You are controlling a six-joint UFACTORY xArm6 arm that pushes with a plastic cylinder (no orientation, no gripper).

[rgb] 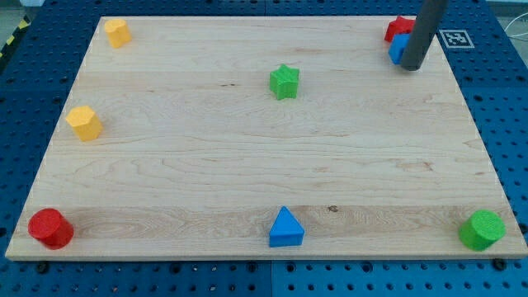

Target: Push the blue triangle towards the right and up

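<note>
Pale wooden board (pixel 247 157) is seen on blue pegboard. Near its bottom edge, at the middle, the blue plastic triangle (pixel 285 228) is found. My tip (pixel 412 66), jawless and holding nothing, is set well apart at the top right corner, beside a blue block (pixel 397 48).

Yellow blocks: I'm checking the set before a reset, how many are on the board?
2. One yellow block sits at the view's top-left corner; the other yellow block lies by the left edge, lower down. My tip partly covers blocks at top right, so another could be hidden.

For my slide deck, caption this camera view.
My tip sits at top right beside a blue block, far from the blue triangle at bottom centre.
</note>
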